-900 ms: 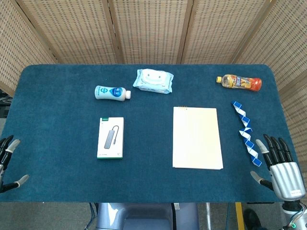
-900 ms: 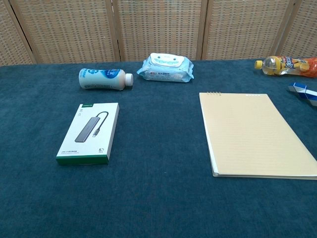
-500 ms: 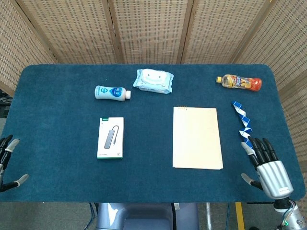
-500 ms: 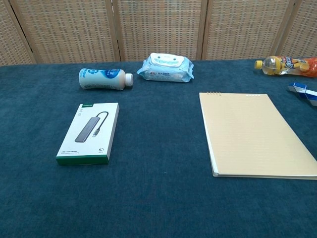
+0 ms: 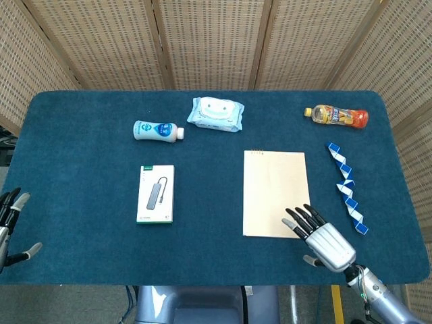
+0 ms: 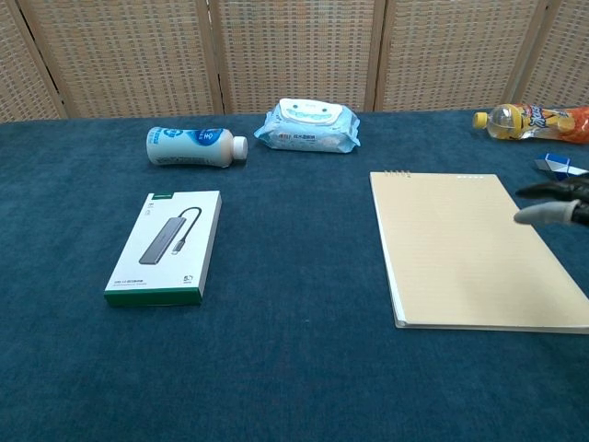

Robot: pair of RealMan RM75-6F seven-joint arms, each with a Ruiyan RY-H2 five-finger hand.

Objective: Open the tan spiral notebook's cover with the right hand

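The tan spiral notebook (image 5: 275, 193) lies shut and flat on the blue table, its spiral at the far edge; the chest view shows the notebook (image 6: 469, 249) at right. My right hand (image 5: 320, 239) hovers at the notebook's near right corner, fingers spread and empty, fingertips over the cover. In the chest view only the fingertips (image 6: 552, 210) of that hand show at the right edge, above the cover. My left hand (image 5: 9, 226) is at the table's left near edge, open and empty.
A blue-white snake puzzle (image 5: 348, 187) lies right of the notebook. An orange drink bottle (image 5: 336, 116) is at back right, a wipes pack (image 5: 215, 113) and white bottle (image 5: 158, 130) at the back, and a boxed USB hub (image 5: 156, 194) left of centre.
My right hand has moved left from the table's right near corner, past the snake puzzle, to the notebook's near right corner. The notebook has not moved.
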